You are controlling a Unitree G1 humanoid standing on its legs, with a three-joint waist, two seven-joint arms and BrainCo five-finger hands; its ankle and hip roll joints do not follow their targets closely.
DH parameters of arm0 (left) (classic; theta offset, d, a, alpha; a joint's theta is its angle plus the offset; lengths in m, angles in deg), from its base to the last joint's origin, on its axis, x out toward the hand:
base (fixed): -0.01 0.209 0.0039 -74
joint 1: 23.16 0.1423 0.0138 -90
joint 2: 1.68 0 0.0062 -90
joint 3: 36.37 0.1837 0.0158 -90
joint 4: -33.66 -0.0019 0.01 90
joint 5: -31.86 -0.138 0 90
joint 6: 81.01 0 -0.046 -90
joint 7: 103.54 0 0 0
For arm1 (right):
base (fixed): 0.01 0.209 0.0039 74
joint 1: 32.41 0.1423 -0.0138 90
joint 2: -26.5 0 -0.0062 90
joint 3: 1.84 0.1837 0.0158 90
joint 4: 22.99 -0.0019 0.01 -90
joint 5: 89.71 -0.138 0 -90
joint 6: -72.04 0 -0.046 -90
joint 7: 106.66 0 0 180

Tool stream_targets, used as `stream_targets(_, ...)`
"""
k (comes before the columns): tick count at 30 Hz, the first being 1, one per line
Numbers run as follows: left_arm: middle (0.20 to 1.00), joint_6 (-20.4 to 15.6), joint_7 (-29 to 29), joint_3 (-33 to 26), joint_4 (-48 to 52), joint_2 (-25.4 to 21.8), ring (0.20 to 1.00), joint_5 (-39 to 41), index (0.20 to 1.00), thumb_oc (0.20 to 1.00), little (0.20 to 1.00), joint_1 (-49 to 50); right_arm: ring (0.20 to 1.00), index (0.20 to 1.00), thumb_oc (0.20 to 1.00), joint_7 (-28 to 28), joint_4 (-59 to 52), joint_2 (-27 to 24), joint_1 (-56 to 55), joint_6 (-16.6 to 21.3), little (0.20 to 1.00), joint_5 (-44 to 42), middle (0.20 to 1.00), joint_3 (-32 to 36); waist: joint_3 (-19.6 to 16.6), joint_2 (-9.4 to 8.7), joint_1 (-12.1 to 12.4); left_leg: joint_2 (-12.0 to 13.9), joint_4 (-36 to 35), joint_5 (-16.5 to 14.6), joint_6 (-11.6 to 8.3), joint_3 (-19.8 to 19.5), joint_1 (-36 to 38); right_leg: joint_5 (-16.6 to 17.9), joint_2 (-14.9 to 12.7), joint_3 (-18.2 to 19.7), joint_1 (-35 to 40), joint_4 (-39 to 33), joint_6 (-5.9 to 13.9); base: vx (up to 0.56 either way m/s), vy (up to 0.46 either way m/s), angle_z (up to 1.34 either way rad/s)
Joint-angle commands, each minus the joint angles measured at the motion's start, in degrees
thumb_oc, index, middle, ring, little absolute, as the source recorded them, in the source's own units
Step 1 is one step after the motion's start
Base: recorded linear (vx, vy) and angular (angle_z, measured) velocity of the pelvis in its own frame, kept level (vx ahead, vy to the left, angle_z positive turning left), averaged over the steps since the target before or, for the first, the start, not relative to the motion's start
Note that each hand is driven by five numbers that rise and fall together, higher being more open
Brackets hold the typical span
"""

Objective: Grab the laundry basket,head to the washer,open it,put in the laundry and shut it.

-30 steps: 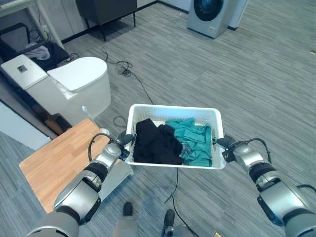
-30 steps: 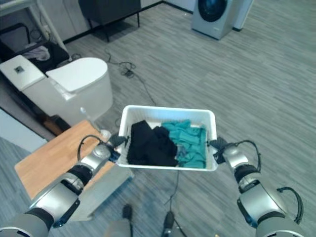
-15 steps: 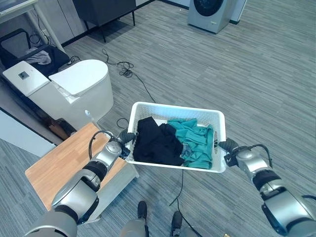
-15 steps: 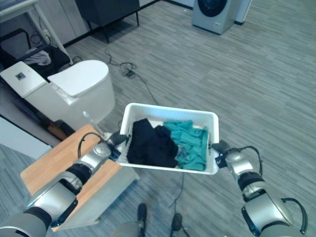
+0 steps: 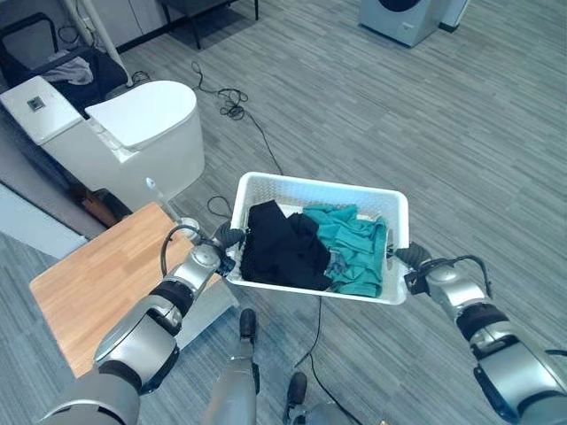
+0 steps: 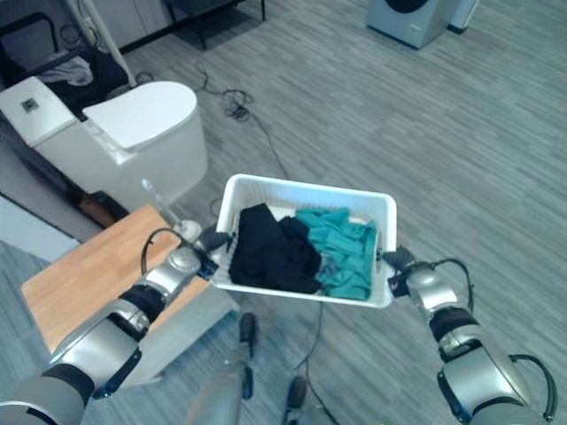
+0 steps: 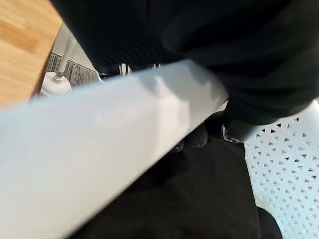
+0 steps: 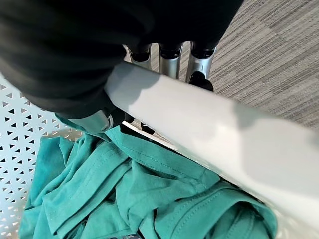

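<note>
A: Where is the laundry basket [image 5: 394, 205]?

B: Held up off the floor at the centre of the head views, between both hands. The left hand [image 5: 218, 250] has it at the basket's 9 o'clock rim, the right hand [image 5: 418, 266] at the 3 o'clock rim.

A: How are the hands set?

B: Both clamp the rim. In the right wrist view the fingers [image 8: 170, 57] curl over the white rim with the thumb inside, above the teal cloth. In the left wrist view the rim crosses the hand, with dark fingertips [image 7: 197, 139] hooked under it.

A: What's inside?

B: A black garment [image 5: 282, 250] on the 9 o'clock half, a teal garment [image 5: 356, 248] on the 3 o'clock half, touching.

A: And the washer [image 5: 409, 15]?

B: At 1 o'clock, well apart. A white toilet [image 5: 142, 133] stands at 10 o'clock, a wooden tabletop [image 5: 97, 283] at 8 o'clock beside the left arm.
</note>
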Motion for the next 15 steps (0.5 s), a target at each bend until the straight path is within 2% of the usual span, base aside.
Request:
stream_targets(1,0.2,-4.0,2.3,-0.7,1.5,-2.0,0.2,1.3,0.2,0.2,0.2,-5.4,0.2,0.2,0.2,-1.3,-2.9,0.3,2.6,6.3,0.2,-5.3,0.2,4.1,-7.1,-2.02,1.2,-3.1,7.8,-5.5,3.42,0.9,-0.5,-4.0,-8.2,3.2,3.0,17.1,11.16,0.16,0.069,-0.47)
stream_targets(4,0.2,-4.0,2.3,-0.7,1.5,-2.0,0.2,1.3,0.2,0.2,0.2,-5.4,0.2,0.2,0.2,-1.3,-2.9,0.3,2.6,6.3,0.2,-5.3,0.2,4.1,-7.1,-2.02,1.2,-3.1,7.8,-5.5,3.42,0.9,-0.5,-4.0,-8.2,3.2,3.0,17.1,11.16,0.05,0.023,-0.21)
stream_targets(5,0.2,-3.9,2.2,-1.2,2.0,-2.4,0.2,1.3,0.2,0.2,0.2,-4.6,0.2,0.2,0.2,-1.5,-2.7,0.9,2.4,6.2,0.2,-5.1,0.2,4.0,-7.1,-2.14,1.3,-3.8,7.9,-7.0,4.6,1.6,1.4,0.0,-9.4,3.5,0.6,23.3,12.61,0.7,0.347,0.25)
stream_targets(6,0.2,-3.6,2.4,-3.6,0.5,-3.9,0.2,2.1,0.2,0.2,0.2,-3.0,0.2,0.2,0.2,-2.3,-0.1,3.8,3.4,5.4,0.2,-3.4,0.2,3.5,-6.7,0.95,0.7,-3.5,6.4,-10.6,7.79,3.8,9.4,9.8,-14.1,-0.3,-8.1,41.3,14.59,0.96,0.43,-0.15)
stream_targets(7,0.2,-3.5,2.4,-4.1,-0.9,-4.1,0.2,2.3,0.2,0.2,0.2,-3.1,0.2,0.2,0.2,-2.5,1.0,4.3,3.9,5.1,0.2,-3.2,0.2,3.2,-6.0,2.25,-0.1,-3.7,4.8,-11.4,8.13,3.5,13.1,6.5,-15.4,-1.8,-12.5,41.7,13.11,0.94,0.378,-0.62)
stream_targets(9,0.2,-3.5,2.3,-4.5,-2.8,-4.2,0.2,1.9,0.2,0.2,0.2,-3.4,0.2,0.2,0.2,-2.7,1.8,4.5,4.2,4.9,0.2,-3.2,0.2,3.1,-5.5,3.25,-1.5,-3.8,4.0,-12.1,7.62,2.7,15.8,2.4,-14.5,-2.7,-15.4,36.9,11.8,0.45,0.033,-0.41)
stream_targets(11,0.2,-3.6,1.9,-4.6,-3.6,-4.4,0.2,1.1,0.2,0.2,0.2,-3.3,0.2,0.2,0.2,-2.8,2.2,4.1,3.9,5.0,0.2,-3.6,0.2,3.4,-5.7,3.65,-2.7,-3.7,3.5,-13.3,6.55,2.0,17.5,0.2,-13.9,-3.3,-16.5,27.3,11.01,0.38,-0.094,0.4)
stream_targets(12,0.2,-3.6,1.8,-4.8,-3.9,-4.3,0.2,0.7,0.2,0.2,0.2,-3.2,0.2,0.2,0.2,-2.7,2.5,3.7,3.9,5.0,0.2,-3.9,0.2,3.7,-5.6,3.54,-3.2,-4.0,3.5,-14.3,6.07,1.4,18.6,0.8,-13.7,-1.9,-17.5,21.5,11.2,0.43,-0.141,0.5)
stream_targets(15,0.2,-4.3,1.8,-5.6,-4.5,-4.0,0.2,-0.5,0.2,0.2,0.2,-2.5,0.2,0.2,0.2,-2.6,1.8,1.9,3.5,4.9,0.2,-3.9,0.2,4.6,-5.4,3.19,-5.0,-5.2,3.6,-17.1,5.06,-0.1,21.6,6.6,-13.3,4.8,-20.4,6.8,13.58,0.43,-0.132,0.5)
